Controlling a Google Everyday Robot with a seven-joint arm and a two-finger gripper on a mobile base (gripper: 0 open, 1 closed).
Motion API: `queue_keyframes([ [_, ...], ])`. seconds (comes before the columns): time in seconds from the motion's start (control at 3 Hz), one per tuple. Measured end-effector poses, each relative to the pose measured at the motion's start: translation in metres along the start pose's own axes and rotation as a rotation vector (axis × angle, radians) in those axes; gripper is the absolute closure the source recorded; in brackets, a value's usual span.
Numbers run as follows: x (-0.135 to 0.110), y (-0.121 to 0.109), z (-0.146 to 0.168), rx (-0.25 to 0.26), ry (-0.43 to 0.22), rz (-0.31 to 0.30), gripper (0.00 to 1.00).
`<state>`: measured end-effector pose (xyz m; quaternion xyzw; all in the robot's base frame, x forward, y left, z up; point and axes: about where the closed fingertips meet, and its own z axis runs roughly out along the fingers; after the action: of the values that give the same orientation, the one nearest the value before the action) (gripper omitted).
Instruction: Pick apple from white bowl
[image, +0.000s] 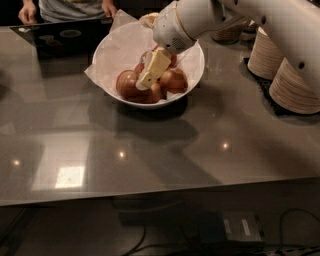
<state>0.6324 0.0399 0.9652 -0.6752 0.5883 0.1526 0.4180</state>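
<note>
1. Upper centre: the gripper (149, 75) hangs tilted inside the white bowl (196, 67), angled to clear its rim, right among the apples (175, 80).
2. Has it got one? No, it is wide open.

The one camera stood on the near side of the white bowl (196, 67), higher than it. It looked down at a slant across the grey table (150, 155) toward the person (70, 7) at the far edge behind the bowl. It sat fairly close. The bowl lay in the upper middle, and the stacks of paper plates (292, 85) right of the bowl ran out of view. The table's near edge and floor cables (136, 241) showed below. The gripper (152, 70) was over the apples (127, 84) in the bowl, its arm (270, 20) entering from the upper right.
</note>
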Motion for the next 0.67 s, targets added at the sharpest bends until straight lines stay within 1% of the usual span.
queue_keyframes([
  [0.33,0.0,0.0,0.0,0.0,0.0,0.0,0.0],
  [0.67,-0.0039,0.0064,-0.0013,-0.014,-0.009,-0.003,0.0],
])
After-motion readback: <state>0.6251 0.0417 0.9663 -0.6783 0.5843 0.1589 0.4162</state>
